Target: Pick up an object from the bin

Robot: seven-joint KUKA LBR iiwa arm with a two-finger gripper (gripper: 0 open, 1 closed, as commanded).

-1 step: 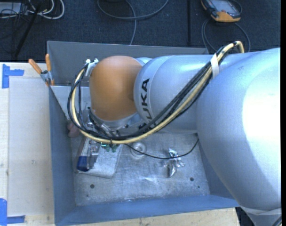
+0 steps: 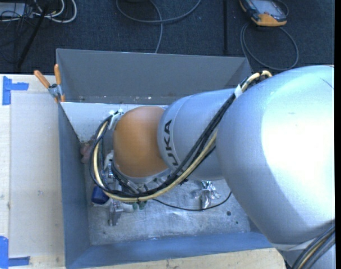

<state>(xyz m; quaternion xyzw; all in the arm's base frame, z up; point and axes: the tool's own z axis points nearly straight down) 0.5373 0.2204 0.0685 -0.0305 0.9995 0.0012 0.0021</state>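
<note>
My gripper [image 2: 114,210] reaches down into the bin's front left part, mostly covered by the arm's wrist. Its metal tip is close to the bin floor. A small blue thing [image 2: 98,195] lies right beside it on the left, partly hidden under the wrist; whether they touch I cannot tell. A small brownish thing [image 2: 85,149] rests against the left wall, further back. A crumpled silvery thing [image 2: 207,193] lies on the floor to the right of the gripper, well apart from it.
The arm comes in from the right and covers the middle and right of the bin. A thin black cord [image 2: 184,207] curves over the floor near the silvery thing. Bare floor shows along the front wall.
</note>
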